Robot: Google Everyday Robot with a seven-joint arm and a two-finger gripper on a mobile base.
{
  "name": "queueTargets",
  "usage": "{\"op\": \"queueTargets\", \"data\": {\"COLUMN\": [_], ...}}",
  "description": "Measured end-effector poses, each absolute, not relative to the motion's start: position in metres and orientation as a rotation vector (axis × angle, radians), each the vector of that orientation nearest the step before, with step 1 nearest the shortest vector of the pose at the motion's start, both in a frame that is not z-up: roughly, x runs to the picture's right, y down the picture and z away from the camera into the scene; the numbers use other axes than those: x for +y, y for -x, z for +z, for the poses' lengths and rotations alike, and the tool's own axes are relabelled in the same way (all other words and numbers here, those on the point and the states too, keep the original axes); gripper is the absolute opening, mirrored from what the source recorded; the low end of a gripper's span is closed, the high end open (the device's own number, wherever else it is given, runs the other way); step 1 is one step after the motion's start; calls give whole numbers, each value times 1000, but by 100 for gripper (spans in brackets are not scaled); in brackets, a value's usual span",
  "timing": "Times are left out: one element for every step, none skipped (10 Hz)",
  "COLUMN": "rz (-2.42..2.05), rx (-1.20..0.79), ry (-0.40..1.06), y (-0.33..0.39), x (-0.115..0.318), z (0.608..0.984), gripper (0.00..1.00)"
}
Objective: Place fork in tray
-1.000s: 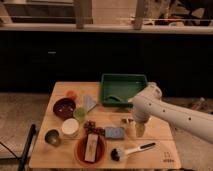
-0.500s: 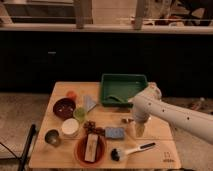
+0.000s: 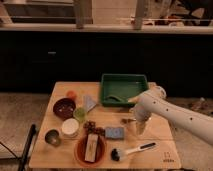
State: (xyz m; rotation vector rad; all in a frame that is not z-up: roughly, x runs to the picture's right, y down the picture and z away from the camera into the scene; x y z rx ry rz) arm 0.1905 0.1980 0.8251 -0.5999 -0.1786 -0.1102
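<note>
- Fork [image 3: 126,120] lies flat on the desk [image 3: 55,156], toward the right edge and roughly midway between the far and near edges. It shows as a thin dark sliver on the wood, apart from the tray and a little in front of its near wall.
- The tray [image 3: 127,86], deep and dark green, sits against the far edge, toward the far right corner. Something pale yellowish-green lies in it by the front wall; I can't say what it is.
- The gripper [image 3: 137,128] hangs pointing down just to the right of the fork, low over the desk. Whether it is apart or together, I cannot tell from where I stand, but it is not touching the fork.
- By the look of it the fork is light and stiff, nothing that would bend or break. Its trouble is thinness: lying so flat, it could skate or spin across the wood if nudged rather than pinched.
- I'd take it across the handle, near the middle of its length, so it hangs level and doesn't swing.
- The blue sponge [image 3: 114,132] lies just beside the fork on the side toward the near edge, and the brush [image 3: 131,150] lies closer to that edge, so an approach from above looks cleanest.
- The tray's raised wall means the fork must be lifted well clear before crossing over.
</note>
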Motion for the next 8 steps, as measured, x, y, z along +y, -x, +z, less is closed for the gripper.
{"op": "queueTargets", "data": {"rz": [-112, -109, -99, -85, -75, -60, -39, -28], "rx": [-190, -202, -211, -215, -221, -228, -236, -248], "ry": [594, 588, 585, 581, 578, 576, 577, 584], "y": [-191, -192, -199, -206, -210, -215, -222, -226], "x": [196, 194, 193, 192, 190, 189, 191, 193], "z": [830, 835, 840, 843, 846, 850, 853, 857], "gripper": [80, 80, 80, 80, 80, 80, 80, 80]}}
